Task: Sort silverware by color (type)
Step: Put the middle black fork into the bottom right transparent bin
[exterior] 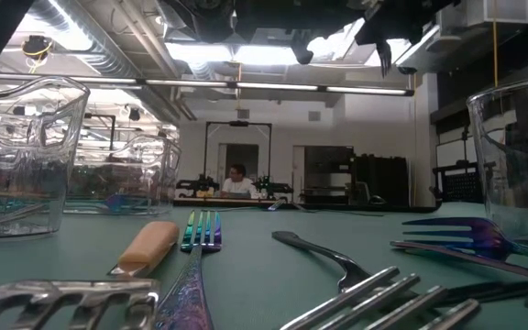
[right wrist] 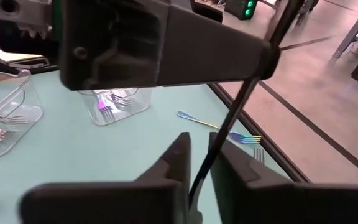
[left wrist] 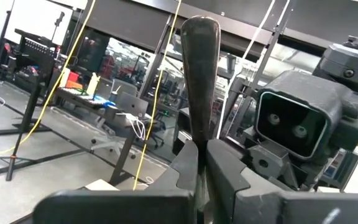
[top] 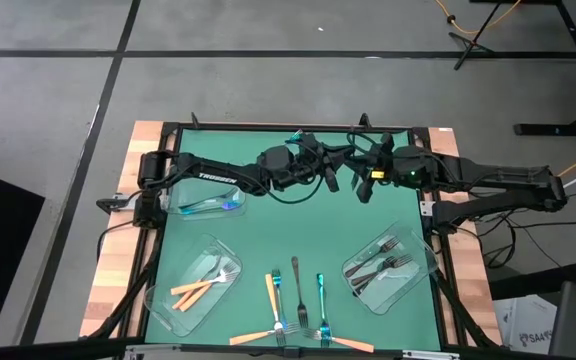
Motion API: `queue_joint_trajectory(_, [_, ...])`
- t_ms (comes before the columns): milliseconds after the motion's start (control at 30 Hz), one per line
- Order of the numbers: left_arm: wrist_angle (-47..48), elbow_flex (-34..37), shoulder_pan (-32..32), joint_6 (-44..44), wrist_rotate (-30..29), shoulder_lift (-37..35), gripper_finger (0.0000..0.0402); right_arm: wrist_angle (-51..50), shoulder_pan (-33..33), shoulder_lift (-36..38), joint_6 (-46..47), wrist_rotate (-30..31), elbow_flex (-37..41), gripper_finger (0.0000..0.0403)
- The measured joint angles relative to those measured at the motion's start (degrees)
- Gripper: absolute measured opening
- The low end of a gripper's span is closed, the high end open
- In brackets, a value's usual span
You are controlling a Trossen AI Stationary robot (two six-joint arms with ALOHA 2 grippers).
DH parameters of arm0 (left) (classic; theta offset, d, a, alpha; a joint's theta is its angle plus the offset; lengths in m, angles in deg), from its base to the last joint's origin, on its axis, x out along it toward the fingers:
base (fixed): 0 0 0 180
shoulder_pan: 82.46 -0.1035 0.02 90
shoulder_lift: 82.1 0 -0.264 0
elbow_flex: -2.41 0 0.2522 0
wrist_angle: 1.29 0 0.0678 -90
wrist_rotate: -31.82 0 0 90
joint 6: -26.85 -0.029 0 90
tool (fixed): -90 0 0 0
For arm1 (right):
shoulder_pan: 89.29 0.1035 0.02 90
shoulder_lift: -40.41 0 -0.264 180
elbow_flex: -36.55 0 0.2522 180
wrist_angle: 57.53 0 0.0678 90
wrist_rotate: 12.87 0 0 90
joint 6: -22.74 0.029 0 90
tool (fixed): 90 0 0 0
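Between the two grippers, up in the air, is the dark fork [left wrist: 201, 81]. The left gripper [left wrist: 201, 155] is closed on it, and the handle sticks up past its fingertips. The right gripper [right wrist: 197, 162] sits just across from the left one, with its fingers closed around the thin part of the same fork. So both hands have hold of one fork, tip to tip. This is the tricky bit for you. If you pull the two grippers apart while both are squeezing, the fork could twist or snap out and fly off. If the left one lets go and the right one only has a weak pinch on that skinny part, the fork could swing down or slip out. Then it would drop onto the green mat [top: 268, 230] far below the grippers, and you would have to pick it up again. It could even bounce off the edge. The tray of dark forks [top: 430, 268] lies well below and off to the right gripper's side. Watch that a tilted fork does not catch its rim. The loose forks [top: 294, 275] wait far below, near the front.
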Motion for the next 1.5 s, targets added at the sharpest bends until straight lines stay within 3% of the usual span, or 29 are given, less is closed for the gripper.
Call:
queue_joint_trajectory(133, [-0.12, 0.0, 0.05, -0.19, -0.34, 0.0, 0.0008, -0.13, -0.07, 0.03, -0.07, 0.38, 0.0, 0.0006])
queue_joint_trajectory(833, [-0.02, 0.0, 0.04, 0.0, -0.64, 0.0, 0.001, -0.15, -0.04, 0.04, -1.54, 0.28, 0.0, 0.0001])
queue_joint_trajectory(1100, [0.05, 0.0, -0.02, 0.02, 2.34, 0.0, 0.0011, -0.43, 0.0, 0.41, -2.94, -0.11, 0.0, 0.0])
queue_joint_trajectory(1500, [3.13, 0.0, 0.0, 0.09, 3.63, 0.02, 0.0099, -2.58, 0.04, 4.04, -3.17, -0.41, -0.06, 0.0001])
